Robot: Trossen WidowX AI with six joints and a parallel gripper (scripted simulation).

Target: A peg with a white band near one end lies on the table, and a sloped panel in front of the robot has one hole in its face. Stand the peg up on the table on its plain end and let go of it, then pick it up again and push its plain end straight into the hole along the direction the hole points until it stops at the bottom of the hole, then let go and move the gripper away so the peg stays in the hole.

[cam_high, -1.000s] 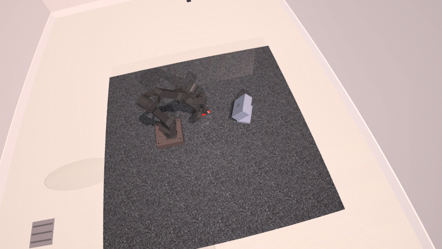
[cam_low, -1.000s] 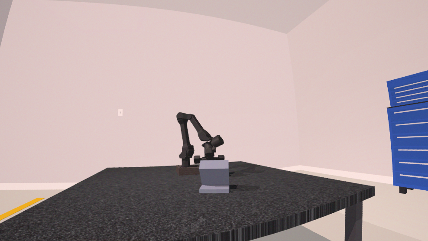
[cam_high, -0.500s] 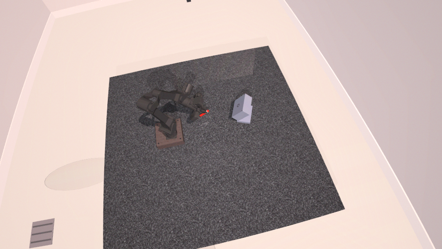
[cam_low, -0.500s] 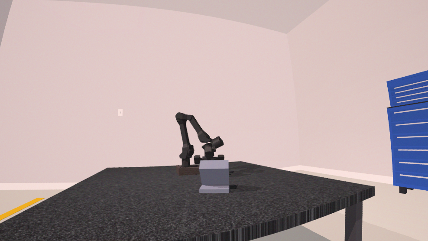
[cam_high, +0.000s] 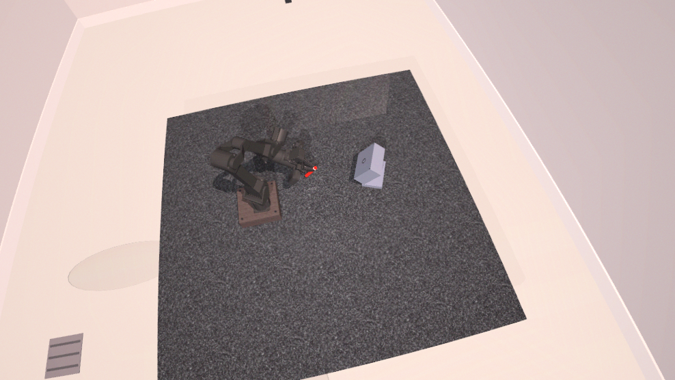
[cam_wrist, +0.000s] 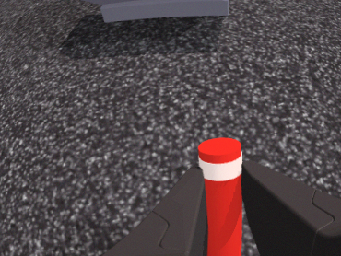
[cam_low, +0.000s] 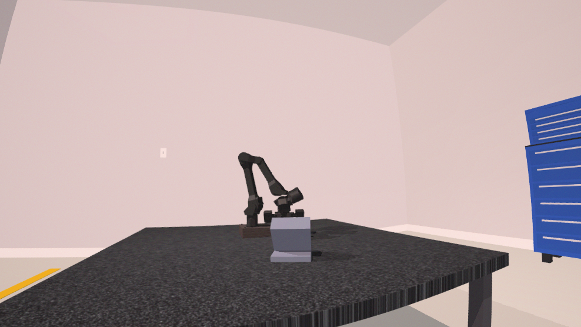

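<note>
The red peg (cam_high: 309, 173) (cam_wrist: 224, 207) has a white band near the end that faces the wrist camera's forward side. My gripper (cam_high: 313, 169) (cam_wrist: 221, 176) is shut on the peg close to the white band. In the top view the plain end sticks out below the fingers, toward the lower left; whether it touches the table cannot be told. The sloped grey panel (cam_high: 361, 169) (cam_low: 290, 240) stands in front of the gripper, apart from it, with its hole (cam_high: 363, 160) facing the robot. The panel hides the fingers and peg in the exterior view.
The panel's base edge (cam_wrist: 166, 10) and its shadow show at the top of the wrist view. The arm's brown base (cam_high: 259, 208) (cam_low: 254, 232) stands on the dark speckled table (cam_high: 330, 274) (cam_low: 182, 284). A blue cabinet (cam_low: 558, 194) stands beyond the table.
</note>
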